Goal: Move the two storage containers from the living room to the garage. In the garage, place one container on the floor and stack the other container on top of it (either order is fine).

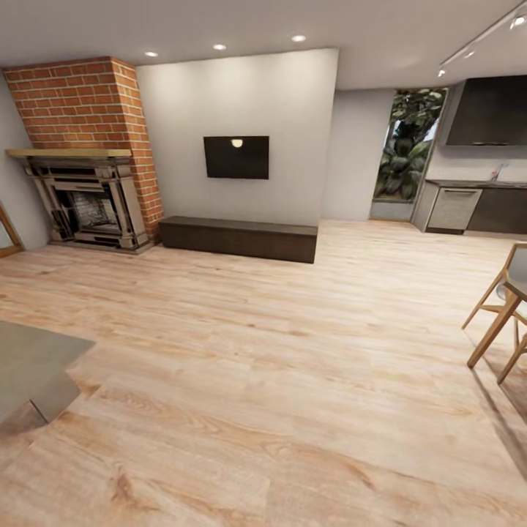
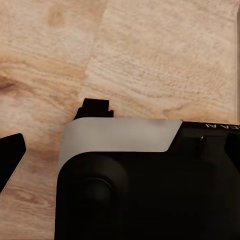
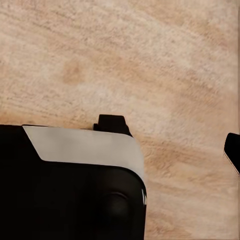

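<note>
Red-brick fireplace [image 1: 88, 117], light wood-plank floor [image 1: 278, 351], black TV [image 1: 236, 157], dark bench [image 1: 238, 238]

chair [image 1: 505, 307] far right: I get only legs and seat edge, rest cut by frame | grey table [image 1: 29, 369] near left: one corner showing | left gripper [image 2: 52, 132]: fingers wide apart, jaws open | right gripper [image 3: 172, 137]: same

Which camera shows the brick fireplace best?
The head view: the brick fireplace stands whole against the far wall, chimney and hearth both visible. Both wrist views look down at the wood floor, so they tell nothing about it.
</note>
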### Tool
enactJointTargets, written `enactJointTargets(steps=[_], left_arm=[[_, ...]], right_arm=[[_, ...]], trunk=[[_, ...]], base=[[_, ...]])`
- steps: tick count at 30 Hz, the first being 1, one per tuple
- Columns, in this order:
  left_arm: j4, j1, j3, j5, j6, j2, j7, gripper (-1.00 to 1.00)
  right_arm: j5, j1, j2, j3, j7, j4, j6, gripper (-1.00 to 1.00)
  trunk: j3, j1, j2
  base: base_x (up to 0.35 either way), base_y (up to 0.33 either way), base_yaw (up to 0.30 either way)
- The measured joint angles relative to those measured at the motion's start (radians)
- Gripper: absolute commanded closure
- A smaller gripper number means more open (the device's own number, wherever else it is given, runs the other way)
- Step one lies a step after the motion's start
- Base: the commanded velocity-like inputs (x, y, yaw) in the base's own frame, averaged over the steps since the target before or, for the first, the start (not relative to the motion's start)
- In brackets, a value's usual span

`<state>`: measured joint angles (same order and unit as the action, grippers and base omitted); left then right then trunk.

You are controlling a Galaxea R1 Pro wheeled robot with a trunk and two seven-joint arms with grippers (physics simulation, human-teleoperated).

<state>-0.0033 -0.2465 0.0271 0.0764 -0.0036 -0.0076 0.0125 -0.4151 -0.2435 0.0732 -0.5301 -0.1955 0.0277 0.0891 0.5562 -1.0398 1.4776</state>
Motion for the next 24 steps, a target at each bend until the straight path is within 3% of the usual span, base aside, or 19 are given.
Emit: enactJointTargets(steps=[24], left_arm=[[0.0,0.0,0.0,0.0,0.0,0.0,0.0,-1.0]], right_arm=[[0.0,-0.001,0.0,0.0,0.0,0.0,0.003,-1.0]], trunk=[[0.0,0.0,0.0]], base=[[0.323,0.0,0.0]])
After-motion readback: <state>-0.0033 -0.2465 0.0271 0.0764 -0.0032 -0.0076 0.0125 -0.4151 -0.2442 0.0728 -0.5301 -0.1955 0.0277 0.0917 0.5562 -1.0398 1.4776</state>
